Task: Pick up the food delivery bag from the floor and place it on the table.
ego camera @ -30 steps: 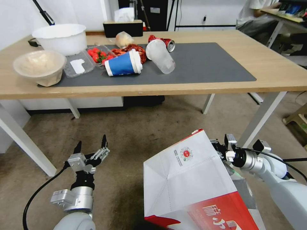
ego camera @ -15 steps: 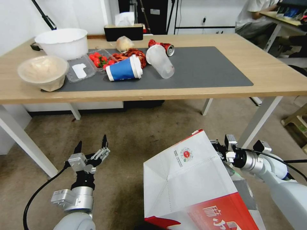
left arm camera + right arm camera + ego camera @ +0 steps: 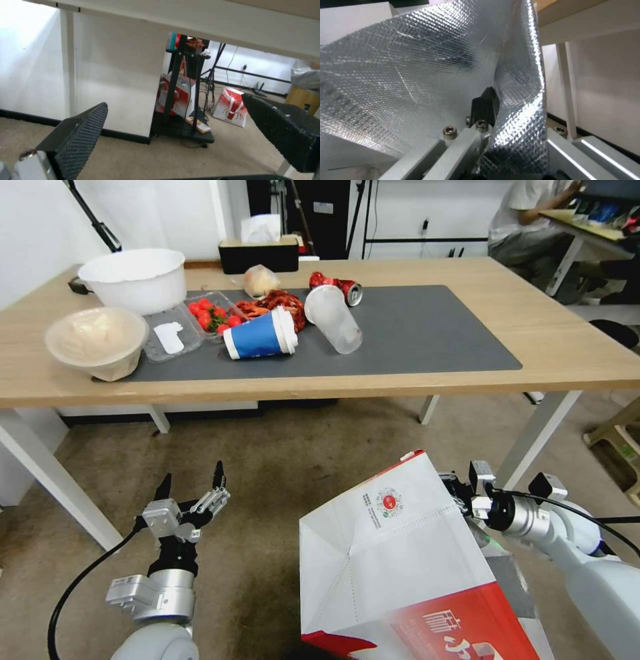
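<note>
Right gripper (image 3: 460,493) jaws clamp the food delivery bag (image 3: 400,567) rim, tilted above the floor (image 3: 287,467); tabletop (image 3: 573,347) edge ahead. Left gripper (image 3: 190,490) jaws wide, empty.

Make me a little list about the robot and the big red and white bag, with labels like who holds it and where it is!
Bag: food delivery bag, red and white outside, silver foil inside, tilted, below the table edge
Who holds it: right pincer, clamped on the bag's wall at its upper edge
Other pincer: left pincer, open, holding nothing, low above the floor
Where the bag should go: table, with a bare stretch of grey mat
Already on the table: blue cup on its side, clear cup, strawberries, two bowls
</note>
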Motion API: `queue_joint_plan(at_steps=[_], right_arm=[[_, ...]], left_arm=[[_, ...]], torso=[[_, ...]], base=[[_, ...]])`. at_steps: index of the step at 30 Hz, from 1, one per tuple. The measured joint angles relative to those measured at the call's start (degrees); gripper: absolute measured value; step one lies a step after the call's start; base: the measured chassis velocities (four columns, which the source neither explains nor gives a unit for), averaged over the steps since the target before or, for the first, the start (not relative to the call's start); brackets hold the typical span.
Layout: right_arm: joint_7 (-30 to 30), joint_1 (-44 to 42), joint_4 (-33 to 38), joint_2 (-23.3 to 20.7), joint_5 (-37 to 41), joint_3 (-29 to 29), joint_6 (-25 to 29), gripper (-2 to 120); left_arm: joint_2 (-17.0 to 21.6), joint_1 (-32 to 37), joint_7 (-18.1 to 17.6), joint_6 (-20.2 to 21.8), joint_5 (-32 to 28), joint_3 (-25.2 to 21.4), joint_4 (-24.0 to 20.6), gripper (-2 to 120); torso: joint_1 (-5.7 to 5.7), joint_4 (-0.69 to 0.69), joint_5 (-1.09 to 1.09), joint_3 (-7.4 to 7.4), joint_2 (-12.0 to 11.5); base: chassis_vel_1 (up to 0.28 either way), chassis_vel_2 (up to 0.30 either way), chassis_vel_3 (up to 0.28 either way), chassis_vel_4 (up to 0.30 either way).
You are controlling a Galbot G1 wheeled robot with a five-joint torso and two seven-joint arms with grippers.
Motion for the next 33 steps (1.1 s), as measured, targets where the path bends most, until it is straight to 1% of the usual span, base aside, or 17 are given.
queue_joint_plan(at_steps=[3, 8, 21, 23, 24, 26, 27, 33], right_arm=[[0.0, 0.0, 0.1, 0.0, 0.0, 0.0, 0.0, 0], [-0.1, -0.3, 0.1, -0.3, 0.0, 0.2, 0.1, 0], [-0.2, 0.0, 0.1, -0.4, 0.0, 0.1, 0.1, 0], [-0.2, 0.0, 0.2, -0.4, 0.0, 0.0, 0.1, 0], [-0.2, 0.0, 0.2, -0.4, 0.0, 0.0, 0.1, 0], [-0.2, -0.1, 0.2, -0.4, -0.1, 0.0, 0.1, 0], [-0.2, -0.1, 0.2, -0.4, -0.1, 0.0, 0.1, 0], [-0.2, -0.2, 0.3, -0.4, -0.2, 0.0, 0.1, 0]], left_arm=[[0.0, 0.0, 0.0, 0.0, 0.0, 0.0, 0.0, 100], [0.0, 0.0, 0.1, 0.0, 0.1, 0.0, -0.1, 100], [0.2, 0.1, 0.0, 0.1, 0.0, 0.0, -0.3, 100], [0.2, 0.2, 0.0, 0.1, 0.0, 0.0, -0.3, 100], [0.2, 0.2, 0.0, 0.1, 0.0, 0.0, -0.3, 100], [0.2, 0.2, 0.0, 0.1, 0.0, 0.1, -0.3, 100], [0.2, 0.2, 0.0, 0.1, 0.0, 0.1, -0.3, 100], [0.3, 0.2, 0.0, 0.2, 0.1, 0.1, -0.4, 100]], torso=[[0.11, 0.0, 0.0, 0.2, 0.3], [0.67, 0.0, 0.0, 1.24, 1.9], [1.6, 0.0, 0.0, 2.82, 4.4], [1.84, 0.0, 0.0, 3.33, 5.2], [1.84, 0.0, 0.0, 3.33, 5.2], [2.21, 0.0, 0.0, 3.92, 6.1], [2.21, 0.0, 0.0, 3.92, 6.1], [2.77, 0.0, 0.0, 4.97, 7.7]], base=[[0.0, 0.0, 0.0, 0.0], [0.0, 0.0, 0.0, 0.0], [0.0, 0.0, 0.0, 0.0], [0.0, 0.0, 0.0, 0.0], [0.0, 0.0, 0.0, 0.0], [0.0, 0.0, 0.0, 0.0], [0.0, 0.0, 0.0, 0.0], [0.0, 0.0, 0.0, 0.0]])
